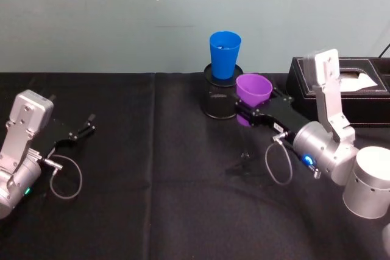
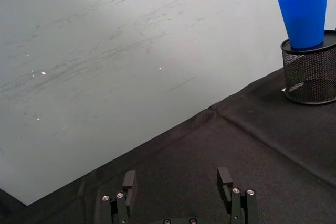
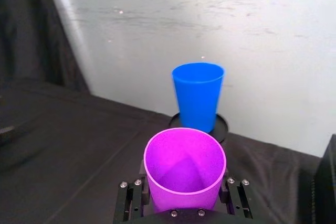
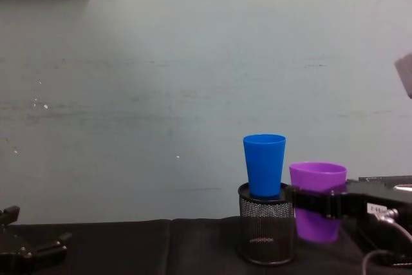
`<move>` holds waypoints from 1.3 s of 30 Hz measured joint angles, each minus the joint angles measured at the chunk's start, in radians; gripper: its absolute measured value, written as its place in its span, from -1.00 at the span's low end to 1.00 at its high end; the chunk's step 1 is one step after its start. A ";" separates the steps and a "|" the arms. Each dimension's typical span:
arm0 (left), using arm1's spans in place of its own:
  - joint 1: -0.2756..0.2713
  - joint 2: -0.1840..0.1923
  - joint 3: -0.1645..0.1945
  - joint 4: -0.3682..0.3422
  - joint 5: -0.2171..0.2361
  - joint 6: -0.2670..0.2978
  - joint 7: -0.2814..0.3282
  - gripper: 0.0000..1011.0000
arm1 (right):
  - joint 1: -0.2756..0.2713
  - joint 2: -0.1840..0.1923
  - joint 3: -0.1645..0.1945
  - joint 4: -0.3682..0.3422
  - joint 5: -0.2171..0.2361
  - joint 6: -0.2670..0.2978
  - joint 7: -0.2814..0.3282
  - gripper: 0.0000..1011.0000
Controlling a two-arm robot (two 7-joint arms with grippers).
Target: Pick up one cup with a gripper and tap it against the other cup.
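My right gripper is shut on the purple cup, holding it upright above the black cloth; its fingers clamp the cup's sides. The blue cup stands upright on top of a black mesh pen holder at the back of the table. In the chest view the purple cup hangs just right of the blue cup, lower, with a small gap between them. My left gripper rests open at the far left, its fingers spread over bare cloth.
A black tissue box sits at the back right behind my right arm. The table is covered in black cloth, against a pale green wall. Loose cables hang from both wrists.
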 joint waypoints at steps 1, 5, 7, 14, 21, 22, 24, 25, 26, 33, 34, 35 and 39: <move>0.000 0.000 0.000 0.000 0.000 0.000 0.000 0.98 | 0.011 -0.008 0.003 0.013 -0.006 0.000 -0.005 0.42; 0.000 0.000 0.000 0.000 0.000 0.000 0.000 0.98 | 0.037 -0.025 0.008 0.038 -0.017 0.006 -0.007 0.41; 0.000 0.000 0.000 0.000 0.000 0.000 0.000 0.98 | 0.047 -0.032 0.009 0.049 -0.018 0.014 -0.007 0.42; 0.000 0.000 0.000 0.000 0.000 0.000 0.000 0.98 | 0.094 -0.060 0.015 0.104 -0.011 0.044 0.008 0.41; 0.000 0.000 0.000 0.000 0.000 0.000 0.000 0.98 | 0.142 -0.080 0.009 0.155 -0.017 0.051 0.015 0.41; 0.000 0.000 0.000 0.000 0.000 0.000 0.000 0.98 | 0.152 -0.084 0.006 0.164 -0.019 0.052 0.015 0.41; 0.000 0.000 0.000 0.000 0.000 0.000 0.000 0.98 | 0.167 -0.091 0.002 0.178 -0.025 0.055 0.016 0.42; 0.000 0.000 0.000 0.000 0.000 0.000 0.000 0.98 | 0.172 -0.093 0.001 0.182 -0.026 0.057 0.017 0.42; 0.000 0.000 0.000 0.000 0.000 0.000 0.000 0.98 | 0.176 -0.094 -0.001 0.186 -0.027 0.059 0.017 0.42; 0.000 0.000 0.000 0.000 0.000 0.000 0.000 0.98 | 0.208 -0.113 -0.011 0.229 -0.036 0.068 0.024 0.42; 0.000 0.000 0.000 0.000 0.000 0.000 0.000 0.98 | 0.211 -0.114 -0.012 0.234 -0.038 0.068 0.024 0.42; 0.000 0.000 0.000 0.000 0.000 0.000 0.000 0.98 | 0.216 -0.117 -0.013 0.243 -0.040 0.068 0.025 0.42; 0.000 0.000 0.000 0.000 0.000 0.000 0.000 0.98 | 0.223 -0.123 -0.013 0.256 -0.043 0.066 0.024 0.41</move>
